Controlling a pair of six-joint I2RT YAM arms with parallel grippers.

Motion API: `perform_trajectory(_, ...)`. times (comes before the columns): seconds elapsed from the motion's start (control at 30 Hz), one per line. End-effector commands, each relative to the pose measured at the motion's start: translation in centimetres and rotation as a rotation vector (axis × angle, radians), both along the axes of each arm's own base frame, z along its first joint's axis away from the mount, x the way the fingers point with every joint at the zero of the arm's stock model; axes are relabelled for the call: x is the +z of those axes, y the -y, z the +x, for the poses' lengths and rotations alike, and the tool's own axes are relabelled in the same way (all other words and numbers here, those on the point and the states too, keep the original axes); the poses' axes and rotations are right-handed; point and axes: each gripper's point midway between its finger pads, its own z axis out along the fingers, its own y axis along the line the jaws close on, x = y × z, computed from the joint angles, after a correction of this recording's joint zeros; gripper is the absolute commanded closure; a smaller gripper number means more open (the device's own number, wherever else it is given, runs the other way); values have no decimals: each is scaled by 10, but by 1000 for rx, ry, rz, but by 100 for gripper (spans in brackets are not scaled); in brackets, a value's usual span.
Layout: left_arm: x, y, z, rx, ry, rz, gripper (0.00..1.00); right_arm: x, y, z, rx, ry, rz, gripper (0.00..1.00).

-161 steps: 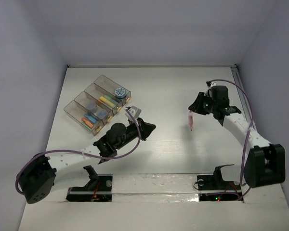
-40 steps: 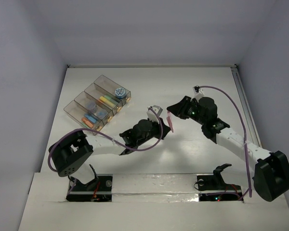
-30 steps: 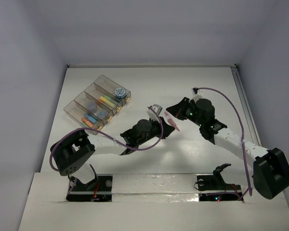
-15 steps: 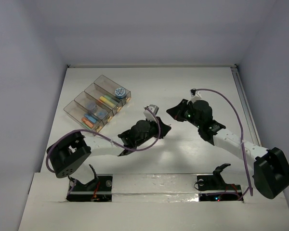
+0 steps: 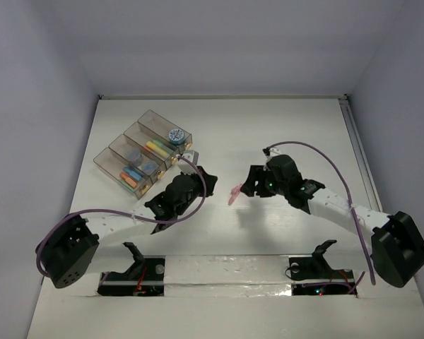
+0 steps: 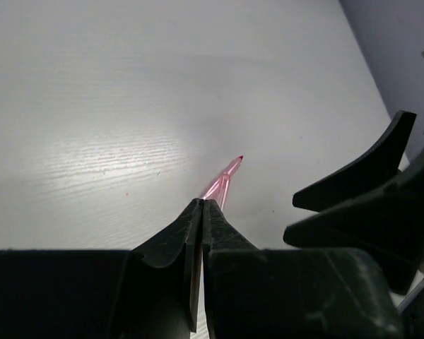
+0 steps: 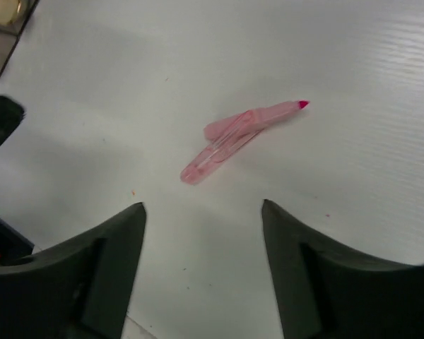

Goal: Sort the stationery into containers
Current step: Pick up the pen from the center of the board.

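Containers (image 5: pixel 102 157) hold colourful pens (image 5: pixel 155 147) — one tape roll (image 5: pixel 175 134).

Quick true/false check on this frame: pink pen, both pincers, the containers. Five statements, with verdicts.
1. The pink pen lies flat on the table, outside the containers. True.
2. The right pincer is shut on the pink pen. False: its jaws stand open and the pen lies free beyond them.
3. The left pincer is shut with nothing between its jaws. True.
4. The containers are all empty. False: they hold coloured pens and a round roll.
5. The containers stand on the right arm's side of the table. False: they are on the left arm's side.
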Motion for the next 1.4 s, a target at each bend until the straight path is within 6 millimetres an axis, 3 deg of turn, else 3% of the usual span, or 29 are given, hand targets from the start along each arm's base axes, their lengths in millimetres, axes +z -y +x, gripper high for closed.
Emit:
perform_trajectory(0.0,-13,1,-4,-34,-22,17,100,6,-27,-19,76,-3,-3,24)
perform_trajectory(0.03,-19,1,-2,-31,-34,26,100,-4,-39,-27,93,-31,-31,21)
perform_trajectory(0.13,-25,0,0,-29,-47,36,99,-18,-42,-19,17,-48,-118,14)
perform_trajectory(0.17,-24,0,0,-29,-44,33,99,-32,-47,-23,23,-76,-153,14)
perform_trajectory(0.23,-24,-3,-2,-28,-40,32,99,-35,-50,-15,-29,-62,-182,14)
perform_trajectory(0.27,-23,-6,0,-19,-35,30,99,-48,-48,-17,-37,-88,-230,14)
perform_trajectory(0.37,-23,-7,-2,-26,-28,27,99,-55,-41,-3,-114,-76,-291,15)
perform_trajectory(0.63,-28,-5,-6,-49,-37,22,99,-85,-28,4,-197,-98,-380,34)
perform_trajectory(0.8,-28,-4,-6,-52,-37,19,99,-87,-16,-1,-220,-101,-405,48)
perform_trajectory(0.97,-29,-2,-6,-59,-40,18,99,-83,-6,-14,-199,-115,-405,45)
perform_trajectory(1.03,-31,1,-7,-69,-46,17,99,-86,-3,-19,-192,-120,-403,49)
perform_trajectory(1.17,-31,5,-7,-83,-50,7,99,-90,1,-26,-171,-126,-403,66)
perform_trajectory(1.2,-32,6,-7,-87,-52,10,99,-90,1,-27,-165,-126,-399,75)
perform_trajectory(1.37,-31,10,-9,-115,-51,4,96,-79,4,-19,-143,-50,-409,83)
